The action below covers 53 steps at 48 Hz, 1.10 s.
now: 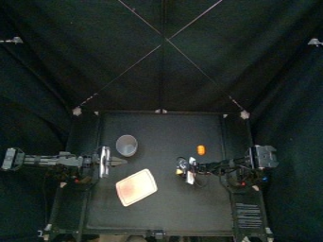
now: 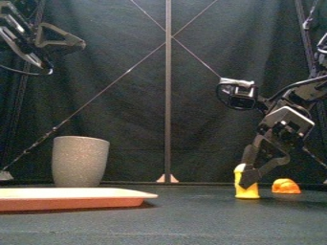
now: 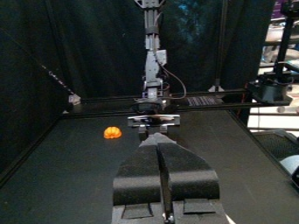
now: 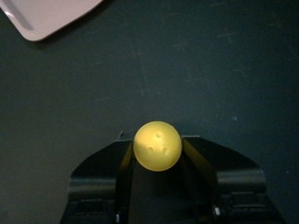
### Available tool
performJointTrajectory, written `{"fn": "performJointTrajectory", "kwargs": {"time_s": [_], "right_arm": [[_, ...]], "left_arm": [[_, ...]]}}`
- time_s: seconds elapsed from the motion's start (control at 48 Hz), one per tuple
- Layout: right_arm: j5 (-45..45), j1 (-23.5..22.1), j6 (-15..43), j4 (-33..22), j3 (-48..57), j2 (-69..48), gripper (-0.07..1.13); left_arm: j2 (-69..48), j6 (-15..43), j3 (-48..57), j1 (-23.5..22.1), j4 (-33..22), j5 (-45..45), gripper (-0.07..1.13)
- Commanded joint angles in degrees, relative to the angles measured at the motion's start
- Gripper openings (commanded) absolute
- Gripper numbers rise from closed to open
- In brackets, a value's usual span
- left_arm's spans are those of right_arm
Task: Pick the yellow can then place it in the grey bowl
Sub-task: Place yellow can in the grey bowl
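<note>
Front view: yellow can [image 2: 246, 183], right of middle and low at the worktop [image 2: 179, 215], upright, long axis vertical, top end toward the right hand [image 2: 253, 170]. That hand comes from above and is clenched on the can's upper part, a hold judged to keep it plumb for lowering into the grey bowl [image 2: 79, 160], well apart at left behind the pink tray [image 2: 71, 198]. Left hand [image 3: 159, 147]: parked at left, jaws pressed together on nothing.

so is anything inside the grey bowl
From above, the tall grey speckled cup shows only its pale inside, no toy. From the front, its wall hides the inside. The yellow can is outside it, off to the right.
</note>
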Motion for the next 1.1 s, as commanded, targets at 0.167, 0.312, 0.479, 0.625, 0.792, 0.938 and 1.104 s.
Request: {"fn": "performJointTrajectory", "kwargs": {"time_s": [0.167,0.312,0.479,0.625,0.792,0.938,1.104], "right_arm": [[0.1,0.1,-0.2,-0.4,-3.5,-0.7,0.59],[0.2,-1.1,-0.9,-2.0,-10.7,-1.5,0.59],[-0.3,-8.2,-0.5,-9.6,-25.8,0.8,0.59],[-0.7,-12.7,-0.1,-13.4,-38.2,8.2,0.59],[-0.4,-14.0,0.0,-13.7,-49.9,18.5,0.59],[1.6,-13.8,0.0,-13.5,-58.6,25.8,0.59],[6.1,-13.5,-0.1,-13.9,-63.8,28.8,0.61]], "left_arm": [[0.2,0.1,-0.8,0.4,0.0,-0.5,0.00],[0.2,0.1,-1.0,0.5,0.2,-0.5,0.00],[0.3,0.1,-1.1,0.6,0.2,-0.5,0.00],[0.4,0.1,-1.1,0.6,0.3,-0.5,0.00],[0.4,0.1,-1.2,0.6,0.5,-0.5,0.00],[0.3,0.1,-1.1,0.7,0.8,-0.5,0.00],[0.4,0.1,-1.1,0.7,0.9,-0.5,0.00]]}}
